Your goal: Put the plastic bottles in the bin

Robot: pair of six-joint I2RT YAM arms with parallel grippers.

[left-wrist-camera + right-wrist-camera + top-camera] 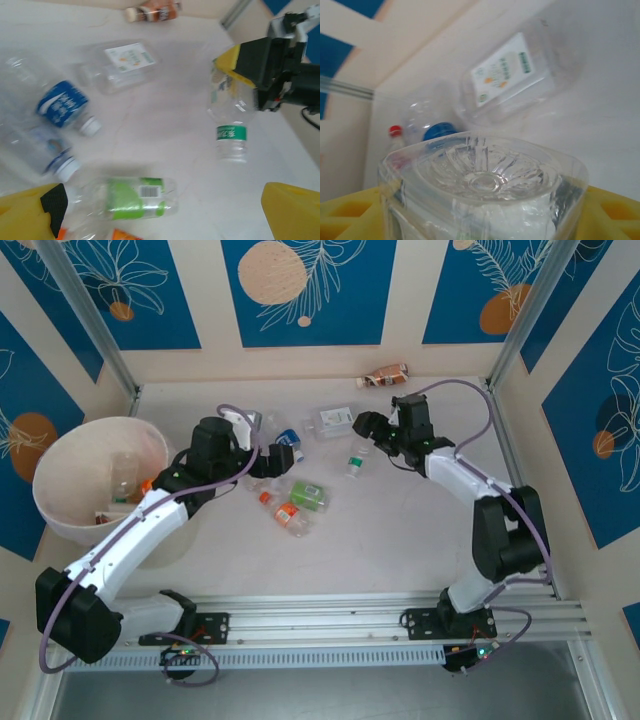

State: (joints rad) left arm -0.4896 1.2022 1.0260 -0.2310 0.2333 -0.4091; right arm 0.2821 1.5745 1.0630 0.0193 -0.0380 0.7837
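Right gripper [372,428] clasps the green-label bottle [356,462] by its base
Bin [70,525] lies far left; the spread left gripper [285,452] is nearer it

Where I work: a pale table boxed in by painted walls

I reach over a smooth off-white table [400,550] with cream walls [405,300] on three sides. The walls are hung with blue panels [300,290] that carry white leaf outlines and orange discs. A slanted metal post [88,315] stands in the far left corner and a second post [530,310] in the far right. Along the near edge runs a ribbed aluminium rail [330,612], with a flat grey surface [330,695] just in front of it.
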